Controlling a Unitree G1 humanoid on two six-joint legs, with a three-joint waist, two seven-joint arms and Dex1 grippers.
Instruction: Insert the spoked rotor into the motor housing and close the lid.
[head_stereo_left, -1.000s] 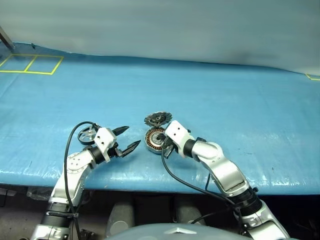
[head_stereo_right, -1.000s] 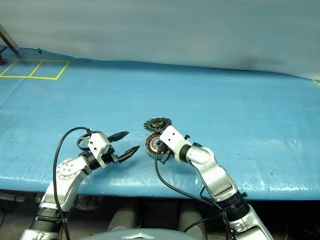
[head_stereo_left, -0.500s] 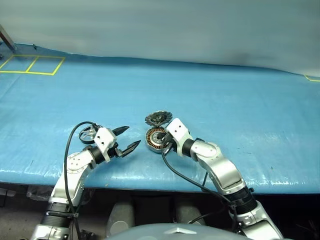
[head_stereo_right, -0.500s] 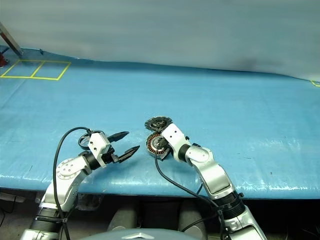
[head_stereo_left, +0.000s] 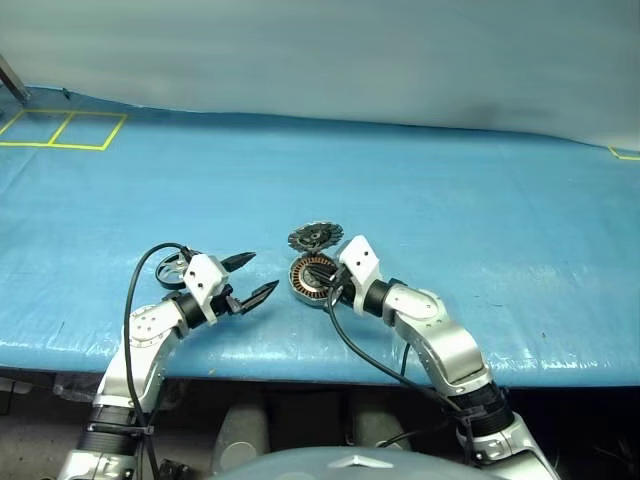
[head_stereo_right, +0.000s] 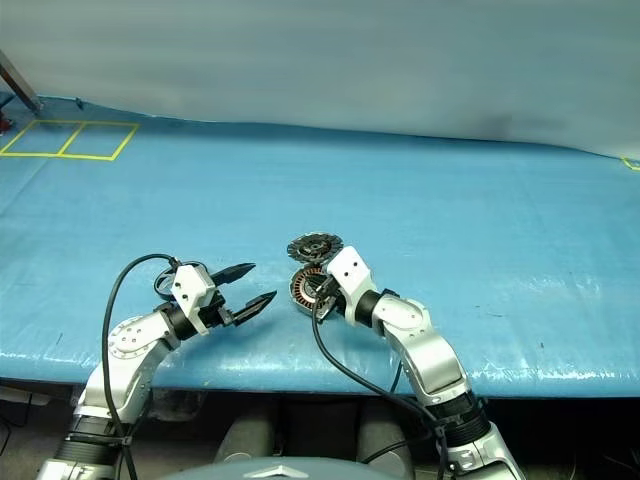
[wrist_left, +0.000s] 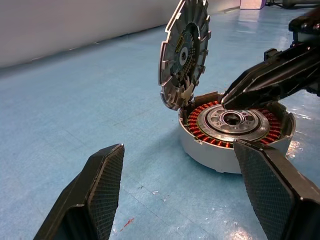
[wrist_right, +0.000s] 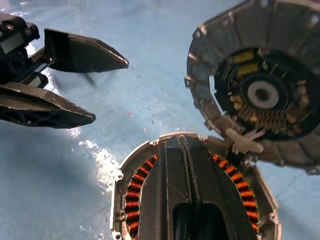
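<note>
Near the lower centre of the frame, on the blue bench (head_stereo_left: 450, 200), sits the motor housing (head_stereo_left: 312, 279), copper winding showing, with its lid (head_stereo_left: 315, 237) standing open just above it, toothed face out. Over the housing's centre reaches the right end effector (wrist_left: 235, 97), fingers pressed together on nothing. At lower left the left end effector (head_stereo_left: 250, 277) hovers with fingers wide apart, empty. Behind it lies the spoked rotor (head_stereo_left: 174, 269).
</note>
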